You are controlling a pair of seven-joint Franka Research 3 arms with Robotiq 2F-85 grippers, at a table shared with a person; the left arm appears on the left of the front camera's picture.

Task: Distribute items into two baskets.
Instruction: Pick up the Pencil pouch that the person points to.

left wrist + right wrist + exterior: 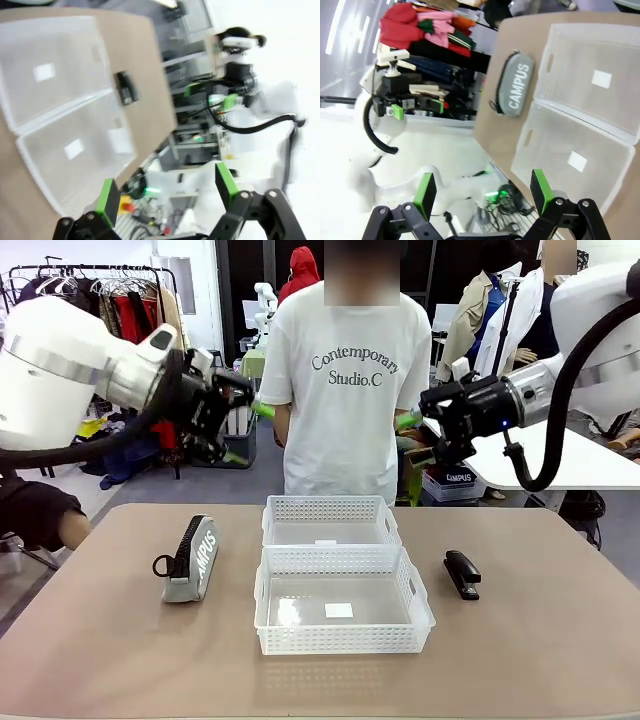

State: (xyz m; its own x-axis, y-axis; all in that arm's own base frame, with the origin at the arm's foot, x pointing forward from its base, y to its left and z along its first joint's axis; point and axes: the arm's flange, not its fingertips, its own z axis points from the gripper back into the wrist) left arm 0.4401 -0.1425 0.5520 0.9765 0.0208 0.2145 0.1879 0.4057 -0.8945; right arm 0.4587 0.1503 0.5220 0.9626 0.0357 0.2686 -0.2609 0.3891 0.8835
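**A:** How far along is the sorting?

**B:** Not begun, by my reading. Neither basket holds an item. The near basket sits mid-table, and the far basket touches it at its 12 o'clock.

**A:** Where are the items?

**B:** Both are on the table, outside the baskets. Taking the near basket as the clock's centre, the pouch is at 9 o'clock, resting on its edge with the zip on top, and apart from the basket wall. The stapler lies flat at 3 o'clock, near that wall but not touching it.

**A:** And the grippers?

**B:** The left gripper hangs in the air at about 10 o'clock, well above the table. Its jaws are spread wide and hold nothing. The right gripper hangs at about 2 o'clock, equally wide and empty. In each wrist view the green pads stand well apart, with only the scene beyond showing between them.

**A:** Is anyone helping?

**B:** A person stands at 12 o'clock beyond the far edge, with no hand over the table.

**A:** So what's left?

**B:** Everything, I'd say: pick up the pouch, pick up the stapler, and put each in a basket. The pouch is on the left arm's side and the stapler on the right's.
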